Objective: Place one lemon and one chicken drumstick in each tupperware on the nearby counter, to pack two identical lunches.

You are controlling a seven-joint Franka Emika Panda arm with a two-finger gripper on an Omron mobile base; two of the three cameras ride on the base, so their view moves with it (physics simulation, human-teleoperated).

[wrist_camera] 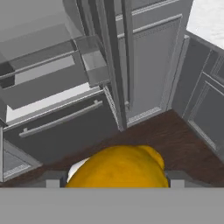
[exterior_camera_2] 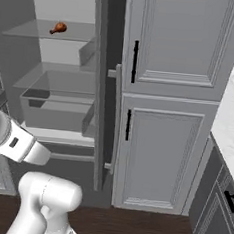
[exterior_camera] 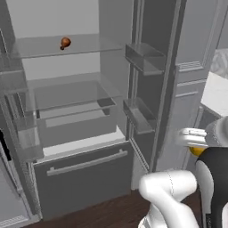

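Note:
A yellow lemon (wrist_camera: 118, 168) sits between my gripper's (wrist_camera: 114, 181) fingers in the hand view, so the gripper is shut on it. A sliver of the same lemon (exterior_camera: 197, 150) shows under the hand at the right edge of the left base view. A brown chicken drumstick (exterior_camera: 65, 42) lies on the upper glass shelf of the open fridge, the drumstick (exterior_camera_2: 58, 28) also showing at the top left of the right base view. The white marble counter (exterior_camera_2: 233, 124) runs along the right, just past the tall cabinets beside the fridge. The tupperware is out of view.
The open fridge (exterior_camera: 75, 102) has glass shelves, a clear drawer and a grey bottom drawer (exterior_camera: 84, 171). Its open door (exterior_camera: 147, 89) with bins stands between the fridge and tall grey cabinets (exterior_camera_2: 171, 93). Dark wood floor (wrist_camera: 175, 140) lies below.

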